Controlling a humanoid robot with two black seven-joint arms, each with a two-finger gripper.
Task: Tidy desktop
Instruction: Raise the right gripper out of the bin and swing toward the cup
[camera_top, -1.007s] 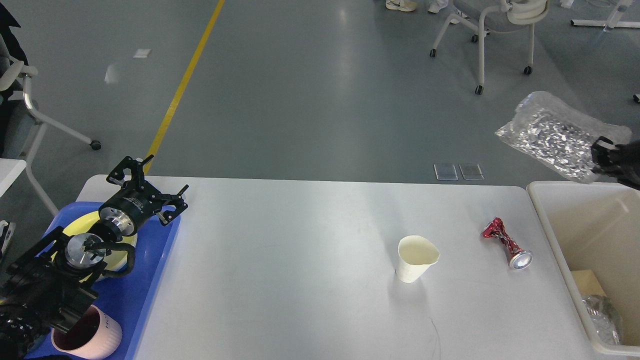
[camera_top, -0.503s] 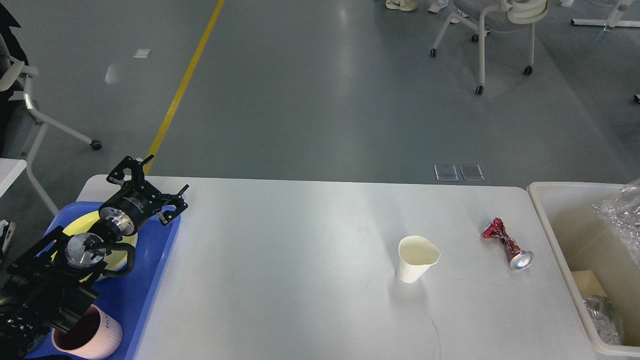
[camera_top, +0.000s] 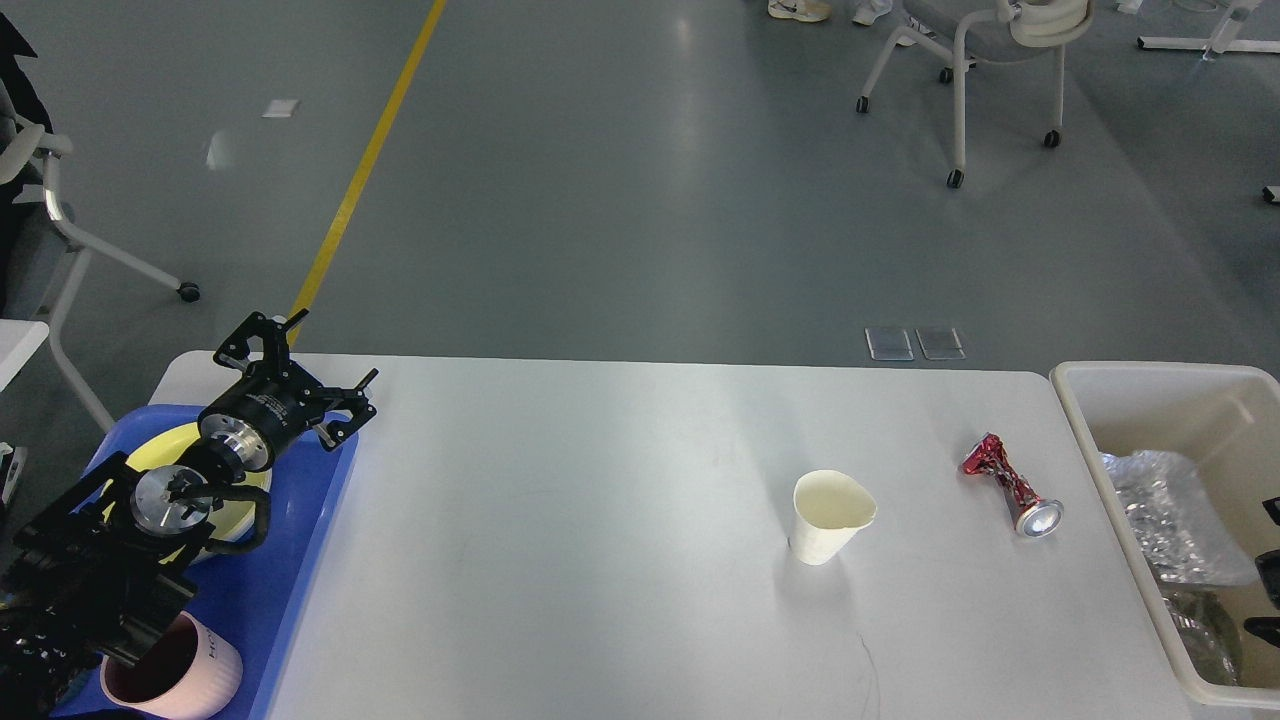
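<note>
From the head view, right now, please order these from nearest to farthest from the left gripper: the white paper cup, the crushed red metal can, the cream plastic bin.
Measured from the left gripper, at the desktop's far left:
1. White paper cup, right of centre.
2. Crushed red metal can, further right, lying on its side.
3. Cream plastic bin, beyond the right edge.

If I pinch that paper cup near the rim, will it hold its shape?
Probably not: the paper cup has a rim already bent out of round, so it looks thin and crushable. It appears empty, likely light and easy to tip. Grip lower, gently.
</note>
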